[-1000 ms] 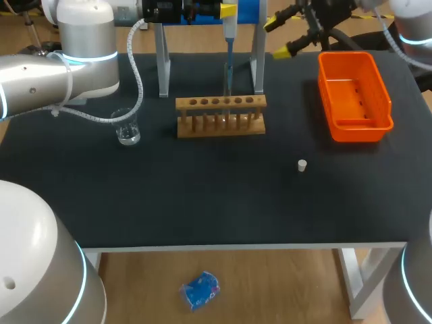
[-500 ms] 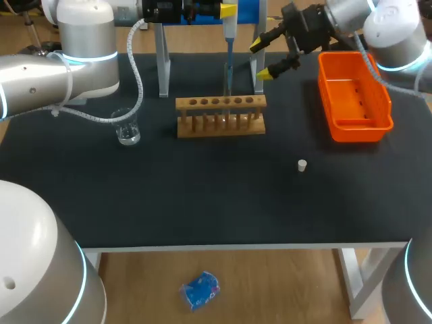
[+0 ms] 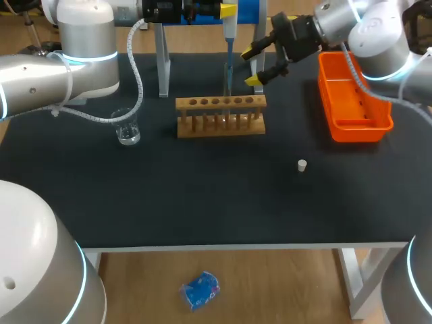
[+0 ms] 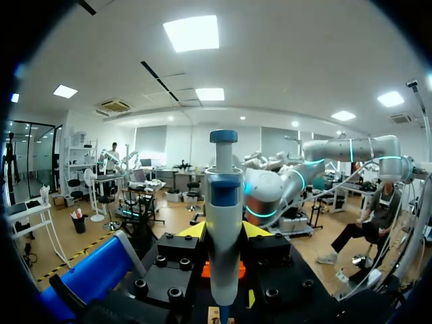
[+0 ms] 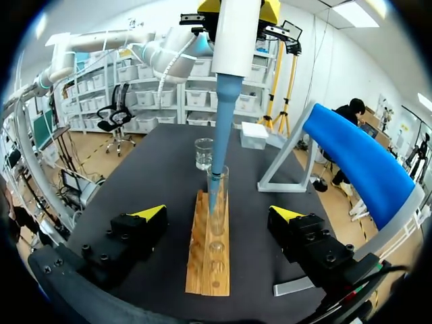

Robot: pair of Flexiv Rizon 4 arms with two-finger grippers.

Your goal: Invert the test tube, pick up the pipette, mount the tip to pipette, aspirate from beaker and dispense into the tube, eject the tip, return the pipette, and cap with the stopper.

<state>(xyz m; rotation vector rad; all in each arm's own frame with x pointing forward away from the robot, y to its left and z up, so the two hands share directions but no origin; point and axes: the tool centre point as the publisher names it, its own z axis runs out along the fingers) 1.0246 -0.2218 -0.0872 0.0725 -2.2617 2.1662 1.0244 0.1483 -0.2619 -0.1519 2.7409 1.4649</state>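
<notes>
Two arms share this step. The left fingers (image 4: 223,233) are clamped on the pipette (image 4: 223,202), holding it upright above the rack (image 3: 221,115) at the far side of the counter (image 3: 202,202). Its blue tip (image 5: 217,135) reaches down into the test tube (image 5: 217,196). The right fingers (image 5: 217,214) are spread wide near the rack's end, with the tube ahead of them, and touch nothing.

Judged step: dispensing. Keep the pipette vertical and the tip centred, clear of the glass. If the right fingers steady the tube, close them gently.

The tube is clear glass and stands upright in a middle hole of the rack. Its liquid level cannot be told.
</notes>
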